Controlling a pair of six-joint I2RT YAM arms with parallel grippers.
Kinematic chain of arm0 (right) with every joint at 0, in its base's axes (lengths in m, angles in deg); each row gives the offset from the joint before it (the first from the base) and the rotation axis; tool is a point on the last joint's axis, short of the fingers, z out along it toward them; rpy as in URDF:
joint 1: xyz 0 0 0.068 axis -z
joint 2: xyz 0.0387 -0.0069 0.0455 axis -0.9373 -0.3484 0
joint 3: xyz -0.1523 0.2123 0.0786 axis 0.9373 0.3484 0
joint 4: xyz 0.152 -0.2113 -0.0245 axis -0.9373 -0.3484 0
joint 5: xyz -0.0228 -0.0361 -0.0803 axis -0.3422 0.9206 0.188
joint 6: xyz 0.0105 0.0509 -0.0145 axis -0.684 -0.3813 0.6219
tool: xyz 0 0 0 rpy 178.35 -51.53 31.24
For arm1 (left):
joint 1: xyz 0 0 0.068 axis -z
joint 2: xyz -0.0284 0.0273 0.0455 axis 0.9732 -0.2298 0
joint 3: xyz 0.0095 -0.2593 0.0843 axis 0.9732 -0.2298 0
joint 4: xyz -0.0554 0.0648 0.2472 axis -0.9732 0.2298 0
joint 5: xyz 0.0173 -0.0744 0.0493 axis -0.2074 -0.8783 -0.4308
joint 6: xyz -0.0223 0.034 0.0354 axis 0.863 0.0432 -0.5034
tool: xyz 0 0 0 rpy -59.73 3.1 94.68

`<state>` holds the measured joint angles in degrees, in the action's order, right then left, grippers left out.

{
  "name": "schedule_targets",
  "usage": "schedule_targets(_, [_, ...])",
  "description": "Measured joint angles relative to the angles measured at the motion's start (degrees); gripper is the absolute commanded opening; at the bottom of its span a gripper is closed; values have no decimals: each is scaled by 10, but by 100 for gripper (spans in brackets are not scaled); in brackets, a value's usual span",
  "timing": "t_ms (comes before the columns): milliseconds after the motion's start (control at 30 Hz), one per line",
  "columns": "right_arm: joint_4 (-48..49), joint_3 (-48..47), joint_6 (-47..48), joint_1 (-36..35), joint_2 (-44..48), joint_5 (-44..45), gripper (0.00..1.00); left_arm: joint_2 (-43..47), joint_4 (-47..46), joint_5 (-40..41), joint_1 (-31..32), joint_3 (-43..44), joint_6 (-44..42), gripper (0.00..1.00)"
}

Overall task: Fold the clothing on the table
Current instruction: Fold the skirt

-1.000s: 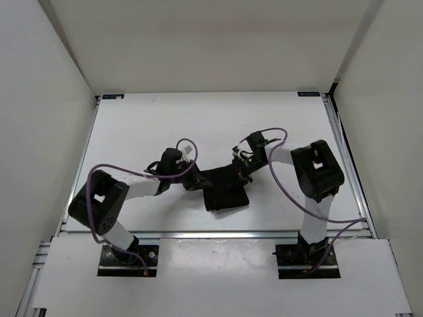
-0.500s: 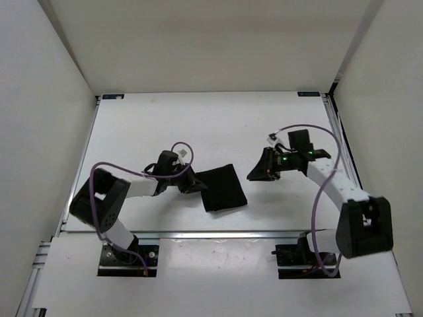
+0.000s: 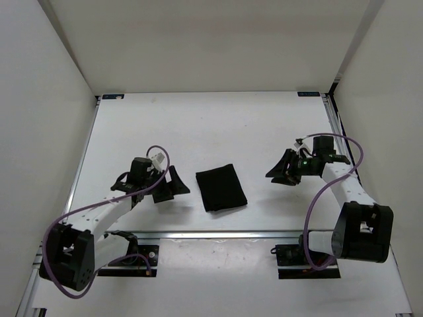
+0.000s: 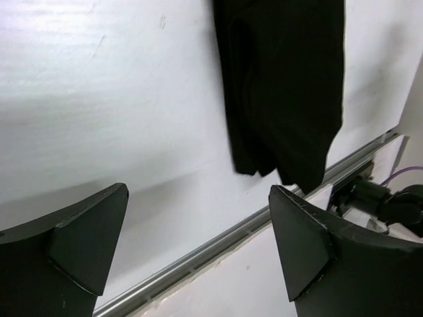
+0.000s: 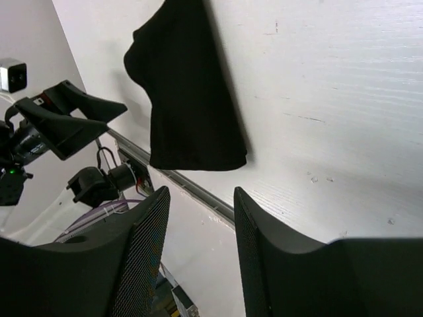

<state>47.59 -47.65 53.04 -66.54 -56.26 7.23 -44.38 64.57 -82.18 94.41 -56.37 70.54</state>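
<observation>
The clothing [image 3: 221, 188] is a black, roughly rectangular folded piece lying flat on the white table [image 3: 198, 125], near its front edge. My left gripper [image 3: 173, 187] sits just left of it, jaws wide open and empty, not touching the fabric. My right gripper [image 3: 277, 168] stands apart to the right, open with nothing between its fingers. The left wrist view has the clothing [image 4: 284, 86] ahead of the spread left gripper [image 4: 198, 191]. In the right wrist view the clothing [image 5: 188, 99] lies beyond the right gripper [image 5: 199, 193].
A metal rail [image 3: 218, 233] runs along the table's front edge, close to the clothing's near side. White walls enclose the table on three sides. Purple cables loop off both arms. Blue marks [image 3: 112, 96] sit at the far corners.
Both grippers were at the clothing a second ago. They have opened and drawn away, the left one to the left, the right one to the right. The clothing now lies flat, let go.
</observation>
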Motion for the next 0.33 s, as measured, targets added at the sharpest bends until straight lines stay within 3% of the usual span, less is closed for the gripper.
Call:
schedule_targets(167, [-9,-8,15,7,-9,6,49,34,78,7,3,15,-45,98])
schedule_targets(333, [-13,-18,25,-9,-25,20,49,69,87,-6,-11,29,-60,98])
